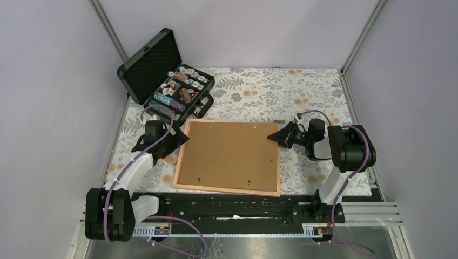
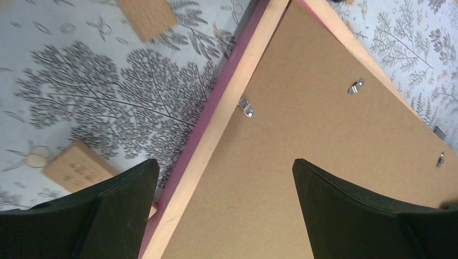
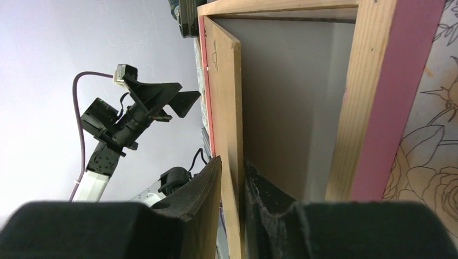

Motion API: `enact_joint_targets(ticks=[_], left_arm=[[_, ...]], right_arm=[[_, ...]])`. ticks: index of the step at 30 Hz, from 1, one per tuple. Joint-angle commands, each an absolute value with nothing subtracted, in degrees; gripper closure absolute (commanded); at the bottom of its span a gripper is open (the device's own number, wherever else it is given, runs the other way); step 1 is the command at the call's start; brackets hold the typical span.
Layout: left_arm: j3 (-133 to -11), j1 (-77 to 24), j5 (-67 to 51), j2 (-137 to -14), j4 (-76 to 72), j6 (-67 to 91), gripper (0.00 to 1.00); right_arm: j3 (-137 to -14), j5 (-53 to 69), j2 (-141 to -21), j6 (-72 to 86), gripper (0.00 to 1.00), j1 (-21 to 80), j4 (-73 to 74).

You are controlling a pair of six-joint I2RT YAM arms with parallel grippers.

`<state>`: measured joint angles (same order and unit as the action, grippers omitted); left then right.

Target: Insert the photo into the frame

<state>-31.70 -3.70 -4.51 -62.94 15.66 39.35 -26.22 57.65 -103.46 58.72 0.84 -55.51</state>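
Observation:
The frame (image 1: 180,156), with its pinkish-orange border, lies back up in the middle of the table, and a brown backing board (image 1: 229,154) covers it. My right gripper (image 1: 275,137) is at the board's right edge. In the right wrist view that edge (image 3: 229,91) is lifted between the fingers of the right gripper (image 3: 232,162), which are narrowly open, one above and one below. Under the raised board a white sheet (image 3: 286,97), the photo's back, lies inside the frame (image 3: 367,108). My left gripper (image 2: 224,162) hangs wide open over the frame's left rail (image 2: 216,129), holding nothing.
An open black case (image 1: 162,81) of chips stands at the back left, close to the frame's corner. Two small wooden blocks (image 2: 146,16) (image 2: 75,167) lie on the floral cloth left of the frame. Metal turn tabs (image 2: 246,106) stick out along the frame's inner edge.

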Motion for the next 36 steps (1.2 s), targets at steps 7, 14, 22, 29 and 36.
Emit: enact_joint_targets(ticks=[7,14,22,29,36], left_arm=[[-25.36,-3.64,-18.65,-68.20,0.32,47.03,0.01],[-25.93,-4.31,-21.28,-68.80,-0.60,47.90,0.01],[-26.87,-3.54,-13.69,-61.33,6.09,44.24,0.01],[-25.81,-3.34,-14.04,-61.59,5.39,44.03,0.01],[-26.45,-3.34,-13.94,-61.80,5.73,42.94,0.01]], right_arm=[[-35.56,57.08,-103.97,44.34,0.74,9.36,-34.63],[-37.15,49.99,-99.81,40.28,0.65,11.16,-25.91],[-37.17,47.08,-94.40,33.18,0.28,5.72,-14.49],[-38.08,42.72,-89.00,26.67,0.00,0.99,-2.90],[-37.98,33.81,-82.02,23.45,0.00,0.97,5.65]])
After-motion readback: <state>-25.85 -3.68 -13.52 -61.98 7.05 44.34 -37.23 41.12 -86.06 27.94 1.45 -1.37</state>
